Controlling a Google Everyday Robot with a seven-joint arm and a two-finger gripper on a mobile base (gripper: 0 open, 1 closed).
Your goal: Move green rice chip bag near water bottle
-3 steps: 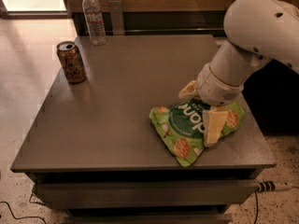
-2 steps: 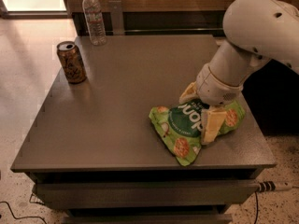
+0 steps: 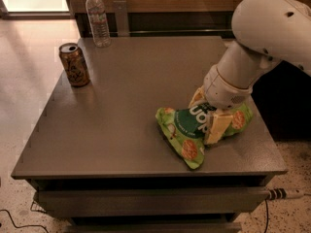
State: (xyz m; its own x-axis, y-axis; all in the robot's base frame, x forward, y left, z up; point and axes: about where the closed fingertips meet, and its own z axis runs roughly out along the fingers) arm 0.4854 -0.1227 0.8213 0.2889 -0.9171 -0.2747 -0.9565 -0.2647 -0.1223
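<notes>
While the dark grey counter [image 3: 121, 115] is filling most of the view, the robot's white arm [image 3: 265, 33] is reaching in from the upper right and bending down toward the counter's front right area. The green rice chip bag [image 3: 184, 130] is lying there, near the front right corner, crumpled, with its dark-green round label facing up and orange chip pictures showing at its lower tip and its right end. The end effector [image 3: 207, 115] is sitting over the bag's right half, its 2 cream fingers [image 3: 216, 127] pressing in from opposite sides of a bunched part, so it is grasping the bag. The water bottle [image 3: 97, 18] is standing upright at the counter's far left corner, well apart from the bag. 1 brown-gold can [image 3: 74, 64] is standing upright near the left edge, in front of the bottle and apart from it, its top facing up.
</notes>
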